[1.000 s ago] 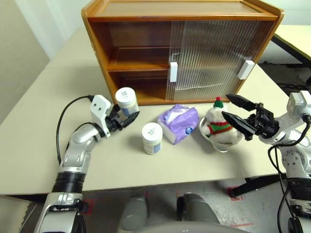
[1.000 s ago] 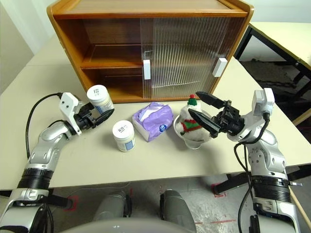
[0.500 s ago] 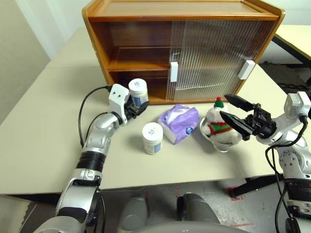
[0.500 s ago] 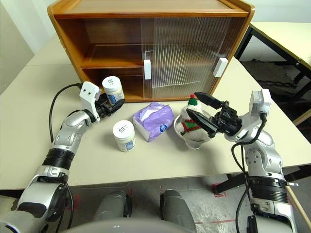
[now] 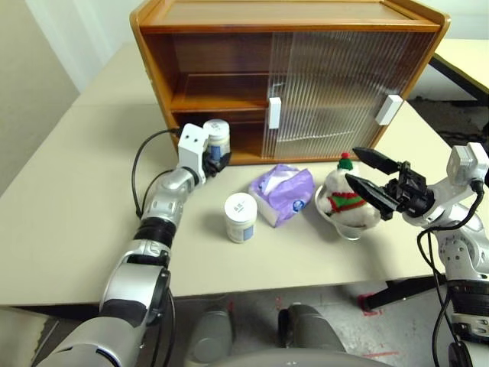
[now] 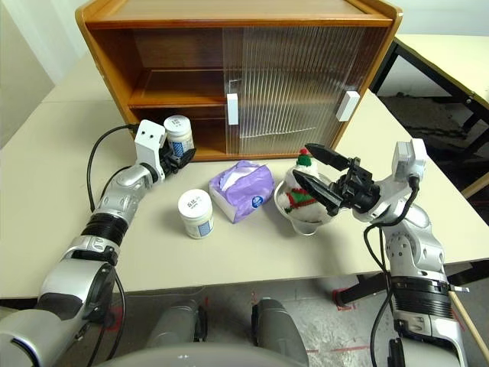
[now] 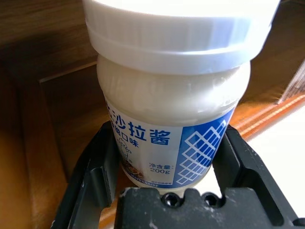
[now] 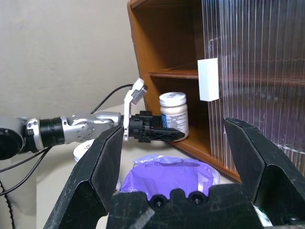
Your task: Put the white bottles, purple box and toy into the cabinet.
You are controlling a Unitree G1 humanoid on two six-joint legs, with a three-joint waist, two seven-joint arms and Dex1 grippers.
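Observation:
My left gripper (image 5: 212,155) is shut on a white bottle (image 5: 217,138), holding it upright at the open left half of the cabinet (image 5: 157,69), just at the lower compartment's front edge. In the left wrist view both black fingers (image 7: 95,167) clamp the bottle (image 7: 171,95) low on its blue label. A second white bottle (image 5: 241,217) stands on the table. The purple box (image 5: 281,194) lies to its right. The toy (image 5: 342,200) sits in a silver bowl further right. My right gripper (image 5: 356,167) hovers open beside the toy's head, with nothing in it.
Two ribbed sliding doors (image 5: 336,76) with white handles cover the cabinet's right half. The beige table (image 5: 69,199) has free room at the left and along its front edge. A black cable (image 5: 145,164) loops from my left wrist. Another table (image 5: 466,53) stands at the back right.
My left arm has carried the white bottle forward and to the right, from over the table up to the cabinet's lower opening. The right arm has kept still.

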